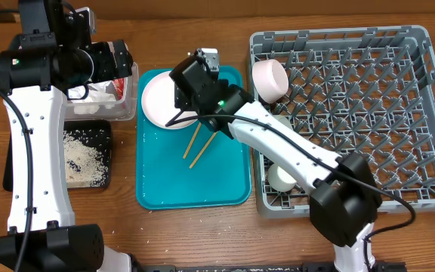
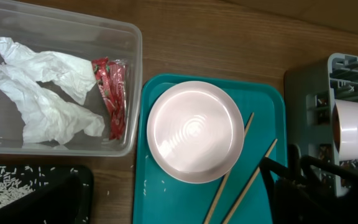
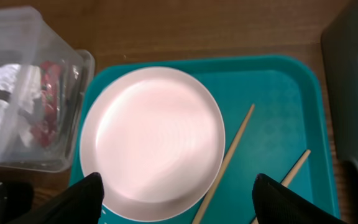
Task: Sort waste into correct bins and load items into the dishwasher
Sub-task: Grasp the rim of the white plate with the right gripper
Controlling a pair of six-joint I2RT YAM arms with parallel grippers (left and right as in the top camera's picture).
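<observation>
Napkin (image 2: pixel 42 99) and wrapper (image 2: pixel 110 93) lay in the tub (image 2: pixel 135 81), a bowl (image 1: pixel 270 79) in the rack (image 1: pixel 399 113). My right pincer (image 3: pixel 179 186) hung spread above the unloaded plate (image 3: pixel 151 137) and chopsticks (image 3: pixel 229 155).

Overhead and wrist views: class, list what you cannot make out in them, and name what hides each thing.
Left claw: overhead, its own housing hides the fingers; open or shut unclear.
Clear tub contents: overhead, the left arm covers most.
White cup: overhead, the right arm crosses it.
Pink plate: right wrist, open right claw's left finger hides a bit of its rim.
</observation>
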